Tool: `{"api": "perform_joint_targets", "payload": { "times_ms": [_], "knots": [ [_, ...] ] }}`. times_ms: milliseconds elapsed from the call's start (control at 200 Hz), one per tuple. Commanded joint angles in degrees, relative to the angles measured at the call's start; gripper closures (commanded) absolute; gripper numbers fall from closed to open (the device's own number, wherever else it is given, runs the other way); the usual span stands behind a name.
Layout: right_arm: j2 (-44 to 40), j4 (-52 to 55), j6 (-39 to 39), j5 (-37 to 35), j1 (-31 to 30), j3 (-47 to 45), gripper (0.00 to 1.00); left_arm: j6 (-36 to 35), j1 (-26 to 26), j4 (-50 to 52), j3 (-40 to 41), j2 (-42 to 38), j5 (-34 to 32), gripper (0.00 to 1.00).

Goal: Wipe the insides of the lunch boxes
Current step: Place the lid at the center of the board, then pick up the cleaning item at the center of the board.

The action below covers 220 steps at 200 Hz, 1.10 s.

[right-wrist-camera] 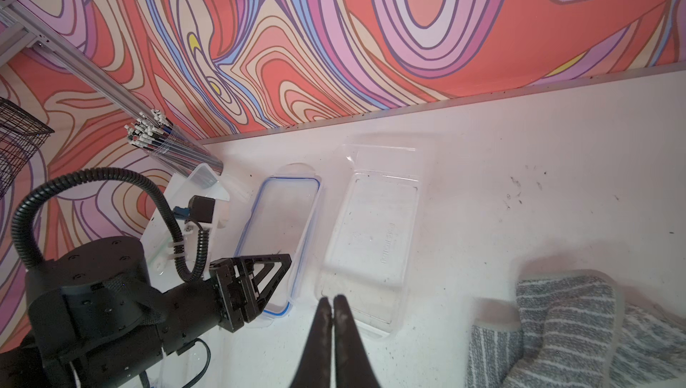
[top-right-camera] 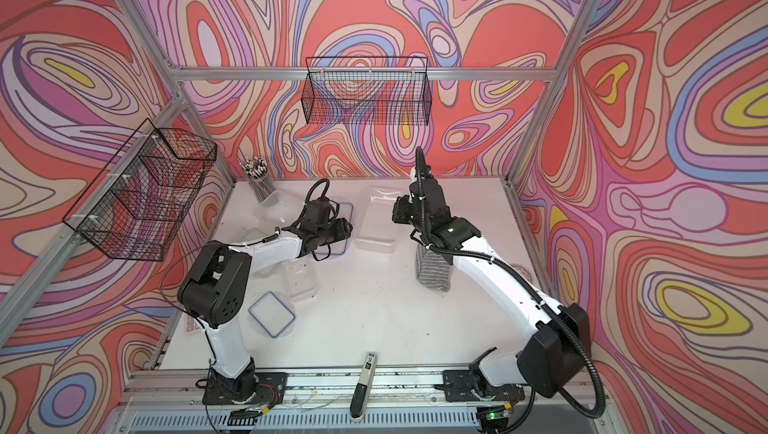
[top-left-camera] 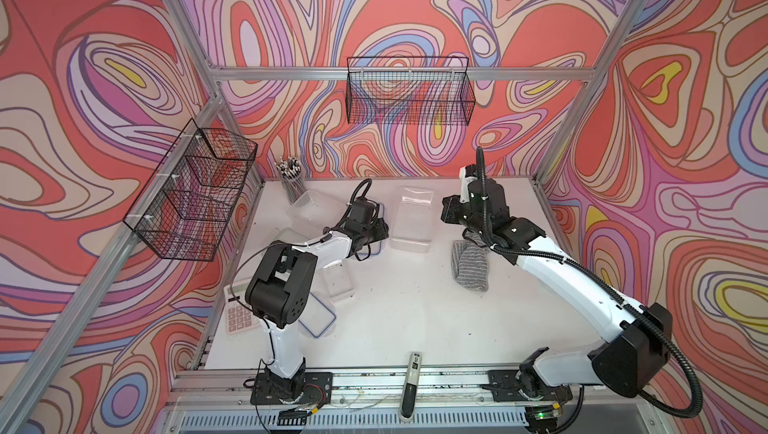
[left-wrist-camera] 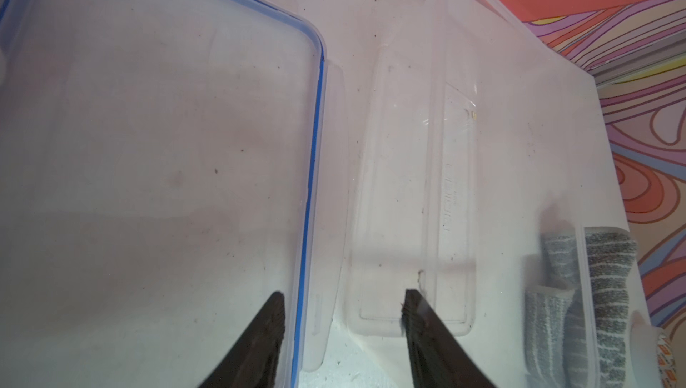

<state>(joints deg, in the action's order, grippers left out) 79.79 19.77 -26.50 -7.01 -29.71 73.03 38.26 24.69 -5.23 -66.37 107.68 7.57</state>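
The left gripper [left-wrist-camera: 345, 295] hung open over the lid [left-wrist-camera: 148, 126], holding nothing. The right gripper [right-wrist-camera: 333, 302] was shut and empty by the uncovered tub [right-wrist-camera: 375, 226]. I'd say it should pinch the cloth [right-wrist-camera: 571, 330] by a fold while the left steadied the tub.

The tub [right-wrist-camera: 371, 237] is clear, glossy plastic, scuffed and speckled. The lid [left-wrist-camera: 148, 145] is the same plastic, with a smooth blue rim. The cloth [right-wrist-camera: 564, 330] is rough grey striped terry. The bench [right-wrist-camera: 538, 152] is matt white and gritty. My left pincer [left-wrist-camera: 343, 293] has matt black, coarse-grained fingers [left-wrist-camera: 271, 330].
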Motion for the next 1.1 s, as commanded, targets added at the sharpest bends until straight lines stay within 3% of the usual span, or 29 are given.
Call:
{"api": "perform_joint_targets", "payload": {
  "times_ms": [0,391,486,581,681,831,1097],
  "knots": [
    [-0.5,0.5,-0.2,-0.8,-0.4,-0.8,1.00,2.7,-0.2,-2.7,-1.5,1.3,2.8,0.42],
    [-0.3,5.6,1.1,-4.0,1.7,-1.4,1.00,2.0,0.5,-1.8,-1.0,-2.5,0.7,0.42],
    [-0.1,8.7,0.4,-2.1,5.4,-2.5,0.80,1.0,0.5,-0.5,-1.2,-4.4,-1.5,0.42],
    [0.8,12.3,-0.4,0.8,9.9,-4.2,0.41,-0.2,0.4,2.1,-2.9,-5.1,-2.7,0.40],
    [3.0,16.0,0.0,-0.2,11.9,-5.5,0.25,-1.3,0.2,3.8,-4.9,-4.7,-2.7,0.36],
    [9.0,17.9,0.3,0.3,14.0,-6.8,0.11,-2.4,-0.2,5.4,-8.6,-1.8,-1.1,0.31],
    [21.1,17.7,0.2,2.0,15.2,-5.7,0.05,-3.9,-0.3,7.7,-15.6,5.8,2.6,0.29]
  ]
}}
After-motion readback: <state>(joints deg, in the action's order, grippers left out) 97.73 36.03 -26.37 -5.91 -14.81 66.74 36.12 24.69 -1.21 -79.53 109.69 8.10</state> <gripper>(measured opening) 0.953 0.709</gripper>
